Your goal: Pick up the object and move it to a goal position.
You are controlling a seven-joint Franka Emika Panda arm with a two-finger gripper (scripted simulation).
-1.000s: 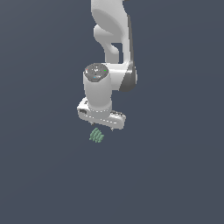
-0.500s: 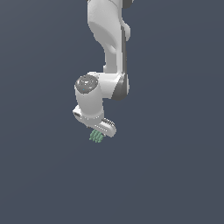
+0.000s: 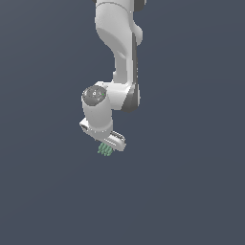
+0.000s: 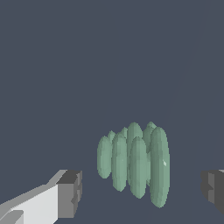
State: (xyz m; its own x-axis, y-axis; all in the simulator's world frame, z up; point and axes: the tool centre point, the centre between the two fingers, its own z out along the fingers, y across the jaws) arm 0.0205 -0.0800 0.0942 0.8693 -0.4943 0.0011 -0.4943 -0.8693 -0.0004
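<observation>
The object [image 4: 135, 164] is a tiny pale green thing made of a few short fat ridges that stand side by side, like little beans stuck together. It sits on the flat dark floor [image 3: 191, 191], right under the white gripper [image 3: 106, 143], and in the exterior view most of it shows below the gripper. In the wrist view it lies between the two grey fingers [image 4: 70, 192], a bit nearer to one side than the other, and neither finger touches it. So the gripper is spread wide and holds nothing. The object looks very light, because it is so much smaller than the gripper. It looks hard and smooth, so it will likely not squash, but its round ridges could let it slip or roll out when it is pinched. The best place to take hold looks like the two outer ridges, with one finger on each side and low down near the middle, so the flat pads press on the widest part. A soft, even squeeze should do, since a thing this small could pop away if it is pushed from one side first
</observation>
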